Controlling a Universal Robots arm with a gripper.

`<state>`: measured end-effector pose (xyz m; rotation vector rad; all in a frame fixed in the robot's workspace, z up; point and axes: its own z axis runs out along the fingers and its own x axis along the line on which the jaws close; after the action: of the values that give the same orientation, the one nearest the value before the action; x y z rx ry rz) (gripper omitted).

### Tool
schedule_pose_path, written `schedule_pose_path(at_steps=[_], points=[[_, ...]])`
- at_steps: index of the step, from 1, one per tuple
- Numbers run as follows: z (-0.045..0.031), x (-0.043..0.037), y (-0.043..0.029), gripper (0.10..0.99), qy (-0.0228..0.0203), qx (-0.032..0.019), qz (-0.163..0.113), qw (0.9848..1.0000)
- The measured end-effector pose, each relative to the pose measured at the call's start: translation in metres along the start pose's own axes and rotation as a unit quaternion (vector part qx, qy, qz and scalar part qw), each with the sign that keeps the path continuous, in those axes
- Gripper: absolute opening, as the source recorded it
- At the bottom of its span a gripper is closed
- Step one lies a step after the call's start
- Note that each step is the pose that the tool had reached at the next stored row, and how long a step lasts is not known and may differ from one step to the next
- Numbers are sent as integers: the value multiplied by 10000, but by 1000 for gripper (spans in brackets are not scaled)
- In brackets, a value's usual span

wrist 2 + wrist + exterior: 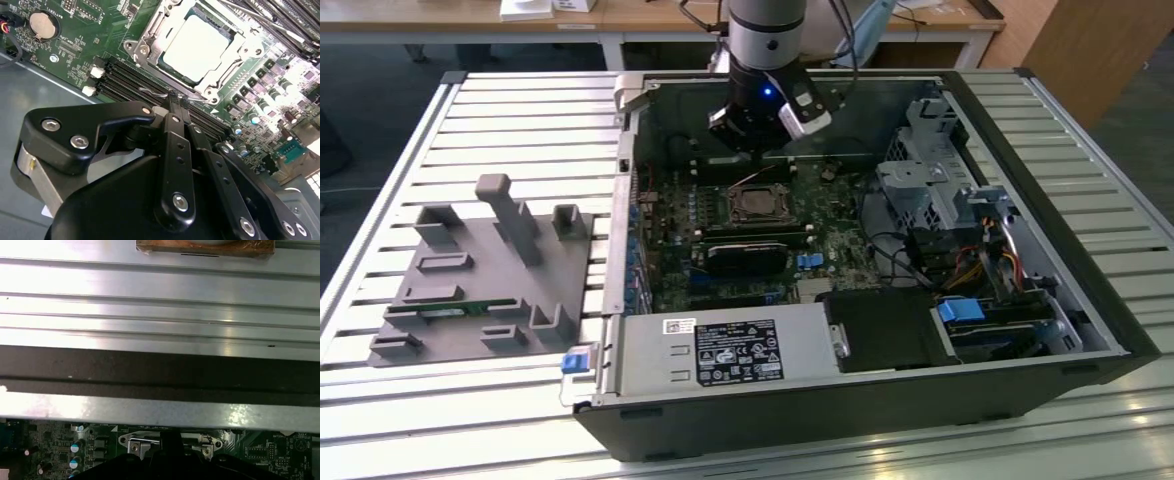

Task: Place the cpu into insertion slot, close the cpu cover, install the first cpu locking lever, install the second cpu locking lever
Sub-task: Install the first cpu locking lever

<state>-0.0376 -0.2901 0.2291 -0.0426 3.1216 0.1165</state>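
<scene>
- cpu [197, 42]: seated flat in the insertion slot [134, 47]. Its dull silver top shows through the window, square to the socket and not tilted.
- cpu cover [152, 27]: appears to lie down over the chip's edges, with the frame around it rather than beside it. Judged: placing is done and the cover is closed. The plate is what pins the chip, so the levers come after it.
- locking lever [152, 91]: a thin bent wire with a curled end, at the socket edge nearest the tool and just above the long black memory slots [125, 80]. Cannot tell whether it is latched under its hook.
- gripper [177, 100]: fingers brought together with no gap between the tips, and nothing bulky held. The tips sit touching or just beside the wire's curled end. Cannot tell whether the wire is nipped between them. Judged: narrow closed tips suit pushing a thin wire in the tight space between socket and slots.
- Arm, in the exterior view: reaches steeply down into the open computer case [1067, 250], over the far side of the socket.
- Surroundings: the case lies on its side on a slatted metal table [520, 110]. A grey parts fixture [480, 270] stands on the table towards the exterior view's left, well apart from the work.
</scene>
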Motion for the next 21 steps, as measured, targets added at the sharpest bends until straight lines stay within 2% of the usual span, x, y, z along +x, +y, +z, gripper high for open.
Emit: schedule_pose_path(at_steps=[21], points=[[61,-75,45,106,0,0,0,10000]])
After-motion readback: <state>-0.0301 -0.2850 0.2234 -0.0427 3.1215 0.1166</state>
